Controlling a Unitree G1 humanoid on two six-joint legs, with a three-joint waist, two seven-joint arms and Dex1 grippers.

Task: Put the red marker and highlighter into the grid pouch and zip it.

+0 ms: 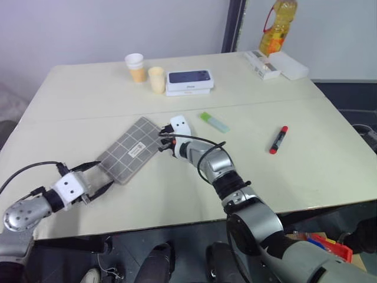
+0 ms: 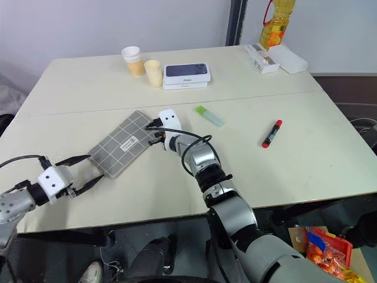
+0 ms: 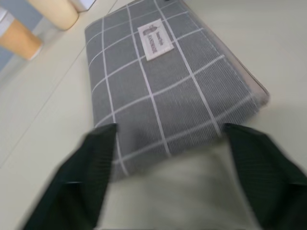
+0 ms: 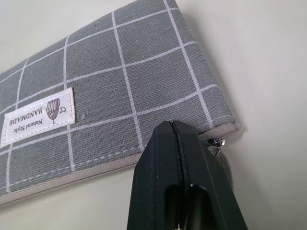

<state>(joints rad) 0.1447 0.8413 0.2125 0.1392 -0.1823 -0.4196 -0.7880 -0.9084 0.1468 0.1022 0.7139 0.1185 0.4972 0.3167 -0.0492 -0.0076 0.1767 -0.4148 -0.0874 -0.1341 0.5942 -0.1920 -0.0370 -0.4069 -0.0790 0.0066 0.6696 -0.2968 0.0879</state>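
Still, head views: red marker (image 1: 278, 140) and highlighter (image 1: 214, 122) lie loose on the tabletop (image 1: 306, 171), apart from the grid pouch (image 1: 129, 149); nothing has been packed.
Left wrist view: left tool (image 3: 168, 175) is spread at the pouch's near end.
Right wrist view: right tool (image 4: 178, 139) is pressed together at the zipper corner; the metal pull (image 4: 218, 142) is mostly hidden, a grip cannot be told.

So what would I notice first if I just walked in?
Probably the grey grid pouch lying flat in the middle of the table, with a robot arm at each end. The right gripper is pinched shut at its zipper corner, while the highlighter and red marker wait nearby.
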